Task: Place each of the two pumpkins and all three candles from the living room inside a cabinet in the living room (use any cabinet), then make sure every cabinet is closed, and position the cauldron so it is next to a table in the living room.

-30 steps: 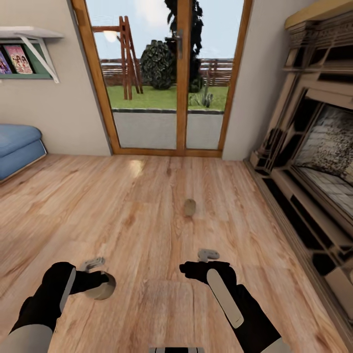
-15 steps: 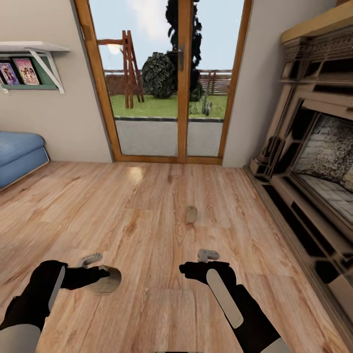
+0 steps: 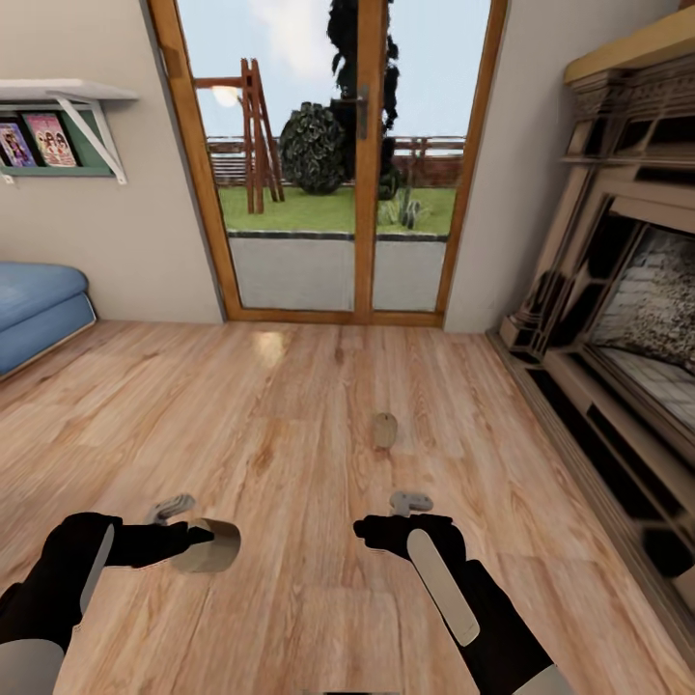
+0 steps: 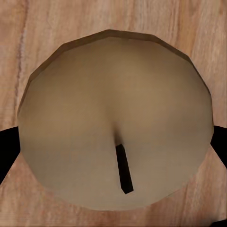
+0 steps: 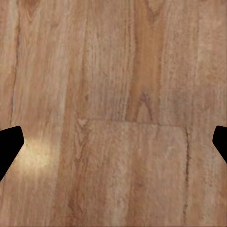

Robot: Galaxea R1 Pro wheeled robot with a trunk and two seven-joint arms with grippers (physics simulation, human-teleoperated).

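Note:
A stubby beige candle (image 3: 214,546) hangs well above the wooden floor with my left gripper (image 3: 198,542) shut on it. In the left wrist view the candle (image 4: 116,118) shows its top and dark wick, with black fingers (image 4: 6,147) at both sides. A second candle (image 3: 385,430) lies on the floor farther ahead, near the middle. My right gripper (image 3: 391,516) hovers open over bare floor (image 5: 113,94), short of that candle, with nothing between its fingers (image 5: 8,146). Pumpkins, cabinet, cauldron and table are out of view.
A wood-framed glass door (image 3: 362,164) to the garden stands ahead. A stone fireplace surround (image 3: 618,319) runs along the right wall. A blue sofa (image 3: 34,299) and a wall shelf (image 3: 63,125) with books are at the left.
The head view has shifted a little. My left arm has moved only slightly with the candle still held. The right arm keeps its pose.

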